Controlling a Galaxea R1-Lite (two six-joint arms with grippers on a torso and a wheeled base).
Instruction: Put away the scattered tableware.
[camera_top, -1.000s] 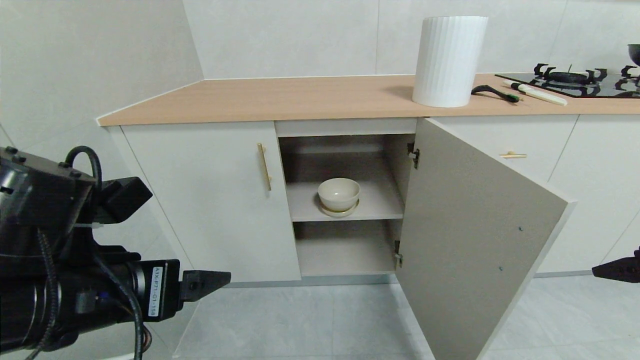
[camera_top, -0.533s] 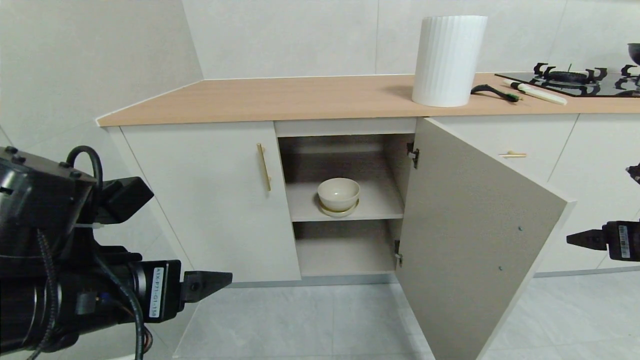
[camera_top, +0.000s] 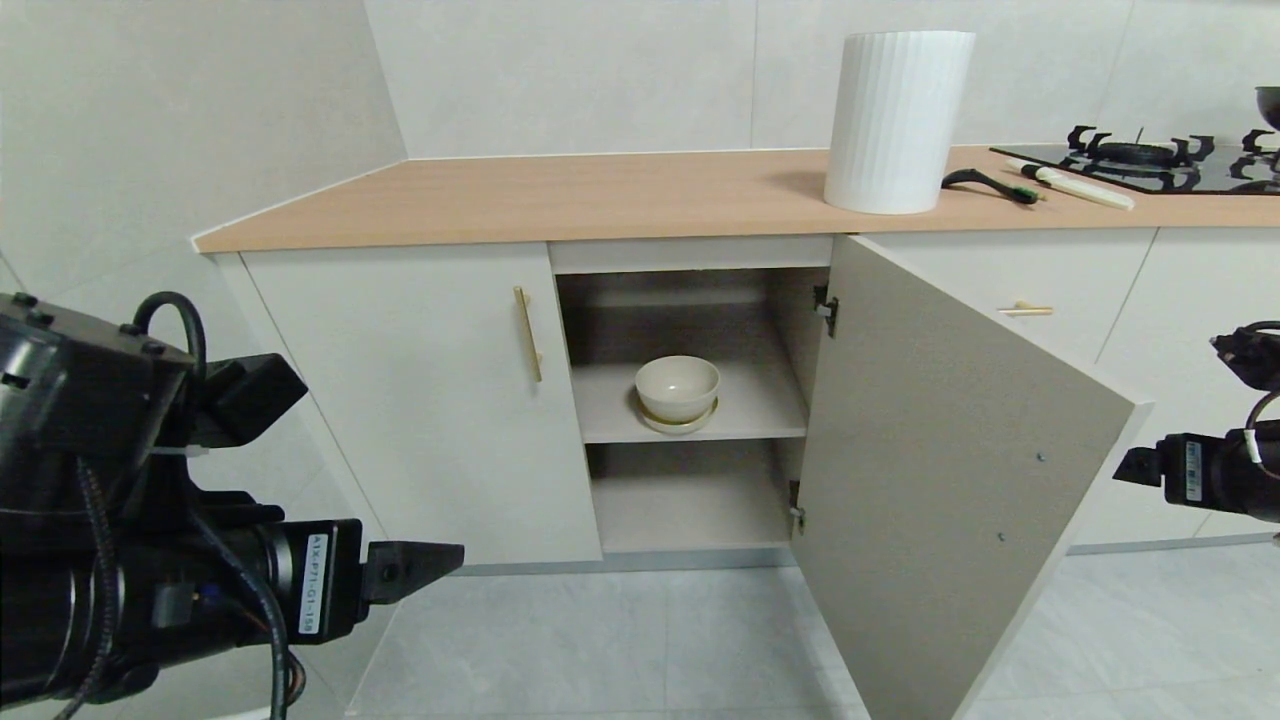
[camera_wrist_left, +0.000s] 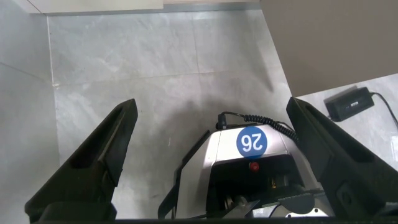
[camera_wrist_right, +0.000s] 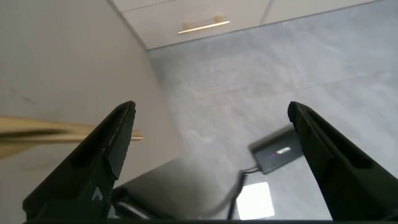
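Note:
A beige bowl (camera_top: 678, 385) stands on a small saucer (camera_top: 680, 423) on the upper shelf of the open cupboard. The cupboard door (camera_top: 950, 470) is swung out to the right. My left gripper (camera_top: 428, 566) hangs low at the left, over the floor and short of the cupboard; its fingers (camera_wrist_left: 99, 155) are spread wide and hold nothing. My right gripper (camera_top: 1135, 467) sits just beyond the door's outer edge. In the right wrist view my right gripper (camera_wrist_right: 211, 155) is open, with the door's gold handle (camera_wrist_right: 43, 129) close beside one finger.
On the wooden counter (camera_top: 560, 195) stand a tall white ribbed container (camera_top: 898, 120), a black-handled tool (camera_top: 990, 184) and a white knife (camera_top: 1072, 186) beside the gas hob (camera_top: 1150, 160). The left cupboard door (camera_top: 420, 400) is closed. A black power adapter (camera_wrist_right: 277, 152) lies on the floor.
My right arm came in from the right edge toward the open door's outer edge. The left arm, bowl and door stayed put.

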